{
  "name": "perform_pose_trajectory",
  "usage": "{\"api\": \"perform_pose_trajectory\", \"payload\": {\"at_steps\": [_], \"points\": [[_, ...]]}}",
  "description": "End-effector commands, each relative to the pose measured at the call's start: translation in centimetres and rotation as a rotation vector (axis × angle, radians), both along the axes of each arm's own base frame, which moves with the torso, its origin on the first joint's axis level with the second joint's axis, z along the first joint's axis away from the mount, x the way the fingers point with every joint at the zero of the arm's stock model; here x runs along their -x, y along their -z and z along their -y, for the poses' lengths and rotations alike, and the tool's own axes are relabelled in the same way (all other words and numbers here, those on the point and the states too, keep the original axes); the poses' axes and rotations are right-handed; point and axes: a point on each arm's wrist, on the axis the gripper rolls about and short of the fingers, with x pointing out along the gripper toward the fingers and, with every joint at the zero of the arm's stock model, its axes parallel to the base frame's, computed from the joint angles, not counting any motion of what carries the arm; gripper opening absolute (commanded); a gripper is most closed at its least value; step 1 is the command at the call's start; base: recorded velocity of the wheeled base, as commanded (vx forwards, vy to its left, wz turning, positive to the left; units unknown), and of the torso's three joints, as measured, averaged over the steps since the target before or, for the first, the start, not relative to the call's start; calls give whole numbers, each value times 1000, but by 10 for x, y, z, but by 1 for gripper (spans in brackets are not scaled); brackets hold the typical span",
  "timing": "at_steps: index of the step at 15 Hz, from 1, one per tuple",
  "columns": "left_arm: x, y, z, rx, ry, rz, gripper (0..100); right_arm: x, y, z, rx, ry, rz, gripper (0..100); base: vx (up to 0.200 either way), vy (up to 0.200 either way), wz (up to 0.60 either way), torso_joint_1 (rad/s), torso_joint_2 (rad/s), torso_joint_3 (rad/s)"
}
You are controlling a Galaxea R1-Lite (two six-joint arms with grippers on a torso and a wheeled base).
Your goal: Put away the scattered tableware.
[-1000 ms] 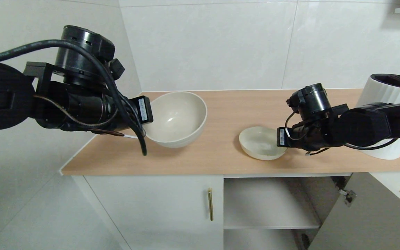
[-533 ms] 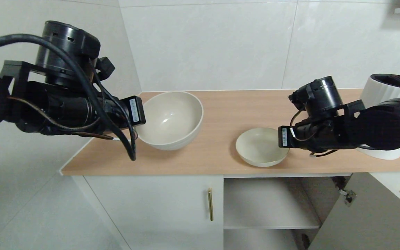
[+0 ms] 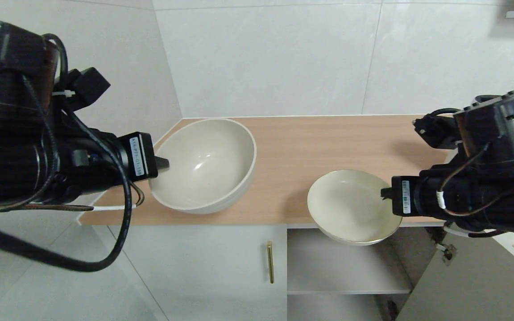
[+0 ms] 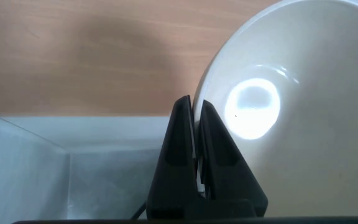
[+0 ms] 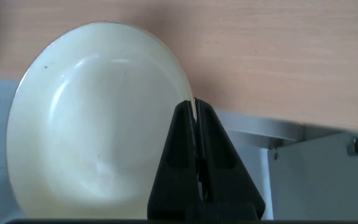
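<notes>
- Head view shows me two bowls in the air, each held only at its rim, and this is my main worry.
- The small bowl [image 3: 350,206] hangs past the front edge of the tabletop [image 3: 292,147]. Under it are only the open cupboard [image 3: 341,263] below the tabletop and the floor. If the rim slides out of the pinch, I think the bowl falls and breaks.
- The large bowl [image 3: 203,165] is over the left end of the tabletop, tilted, with its opening turned up toward the camera. It looks heavy for such a thin grip. Its weight sits far from the pinch, so it could turn between the fingers or drop out.
- On the way down into the cupboard, a bowl could knock against the front edge of the tabletop. I judge that such a knock may be enough to loosen it.
- The right tool [image 3: 386,192] is pressed together on the small bowl's rim, at the side nearer the tabletop's right end. The right wrist view shows one finger inside the bowl and one outside.
- The left tool [image 3: 161,162] pinches the large bowl's rim in the same manner, at the side nearest the tabletop's left end. The bowl reaches away from it over the tabletop.
</notes>
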Motion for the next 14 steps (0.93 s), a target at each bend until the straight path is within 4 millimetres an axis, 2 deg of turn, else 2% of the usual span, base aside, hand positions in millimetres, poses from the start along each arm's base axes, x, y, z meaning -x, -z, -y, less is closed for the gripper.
{"api": "perform_pose_trajectory", "payload": {"at_steps": [1, 3, 7, 10, 11, 14], "points": [[17, -2, -7, 9, 10, 16, 0, 27, -9, 17, -38, -8, 50, 0, 0, 0, 0, 0, 0, 0], [23, 2, -8, 5, 17, 6, 0, 31, -8, 20, -51, 16, 65, 0, 0, 0, 0, 0, 0, 0], [31, 5, -13, 12, 6, -17, 0, 38, 3, 26, -42, 50, 42, 0, -200, 0, 0, 7, 0, 4], [29, 9, -12, 4, 7, -29, 0, 41, 17, 29, -14, 53, 3, 0, -200, 0, 0, -9, -1, 7], [27, 10, -11, 0, 7, -36, 0, 42, 15, 29, -18, 53, 8, 0, -200, 0, 0, 2, 2, 2], [28, 11, -11, -2, 8, -37, 0, 42, 17, 30, -16, 53, 3, 0, 0, 0, 0, 0, 0, 0]]}}
